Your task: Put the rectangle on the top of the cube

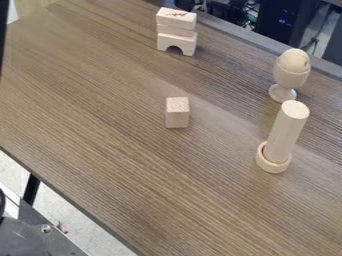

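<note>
One cup holds an egg, one ring a cylinder, both right. The rectangle tops the upper-centre stack on the brown table, cube mid-frame; pale floor lower left. Pincer's state: cannot tell.

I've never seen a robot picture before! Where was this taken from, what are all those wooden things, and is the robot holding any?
The machine for this job is a black robot arm with a two-finger gripper. A fixed camera looks down at a slant on the brown table. Near the middle stands a small block, probably the cube. Farther back, flat blocks sit on an arch. To the right, an egg-shaped piece rests in a cup, and a tall cylinder leans in a ring. I can't tell whether anything is held.
</note>
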